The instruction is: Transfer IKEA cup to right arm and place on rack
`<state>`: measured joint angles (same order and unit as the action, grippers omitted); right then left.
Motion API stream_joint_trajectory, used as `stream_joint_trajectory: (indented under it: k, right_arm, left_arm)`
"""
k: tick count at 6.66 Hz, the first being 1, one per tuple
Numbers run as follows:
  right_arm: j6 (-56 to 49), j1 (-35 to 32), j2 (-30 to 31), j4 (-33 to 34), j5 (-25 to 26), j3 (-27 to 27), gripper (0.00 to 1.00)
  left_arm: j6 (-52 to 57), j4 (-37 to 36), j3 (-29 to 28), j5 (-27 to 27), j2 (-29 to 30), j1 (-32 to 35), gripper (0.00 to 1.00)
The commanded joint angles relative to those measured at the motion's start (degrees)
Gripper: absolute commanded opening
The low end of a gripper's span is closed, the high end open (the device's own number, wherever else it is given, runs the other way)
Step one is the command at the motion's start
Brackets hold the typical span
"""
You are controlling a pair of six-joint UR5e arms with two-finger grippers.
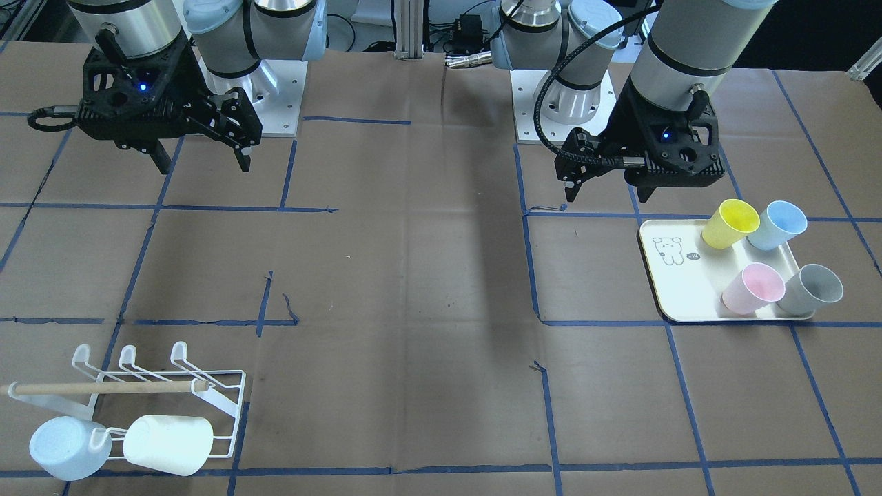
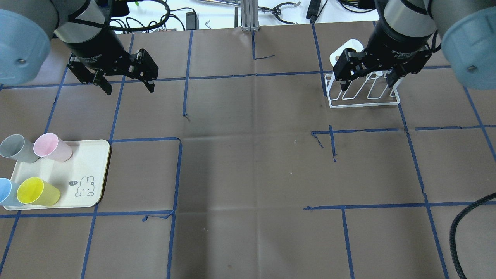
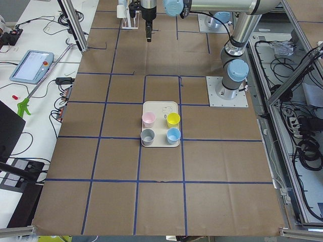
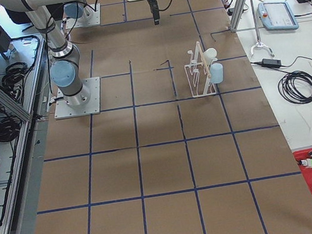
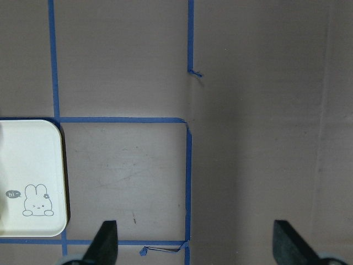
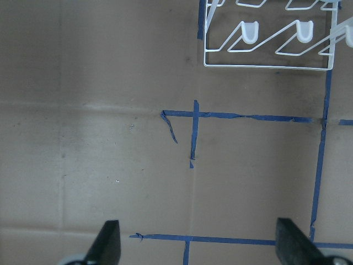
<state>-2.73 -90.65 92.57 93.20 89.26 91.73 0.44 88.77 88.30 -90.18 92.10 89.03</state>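
High beside the rack point(image 1: 103, 388), on its robot side, the right gripper point(image 2: 366, 86) hangs wide open, empty. Well apart from the rack, the left gripper point(image 2: 130, 90) gapes likewise; there the yellow cup point(image 1: 730, 224), sky-blue cup point(image 1: 777, 225), pink cup point(image 1: 753, 288) and grey cup point(image 1: 814, 289) stand on the tray point(image 1: 672, 289). On the rack hang a white cup point(image 1: 169, 444) and an icy-blue cup point(image 1: 69, 448).
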Motion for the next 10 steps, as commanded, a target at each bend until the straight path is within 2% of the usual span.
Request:
stream_joint_trajectory:
  k: [1, 10]
  right_arm:
    - [0.0, 0.0, 0.0, 0.0, -0.1, 0.1, 1.00]
    - [0.0, 0.0, -0.1, 0.0, -0.3, 0.2, 1.00]
  left_arm:
    - [0.0, 0.0, -0.1, 0.0, 0.1, 0.0, 1.00]
    - [0.0, 0.0, -0.1, -0.1, 0.2, 0.0, 1.00]
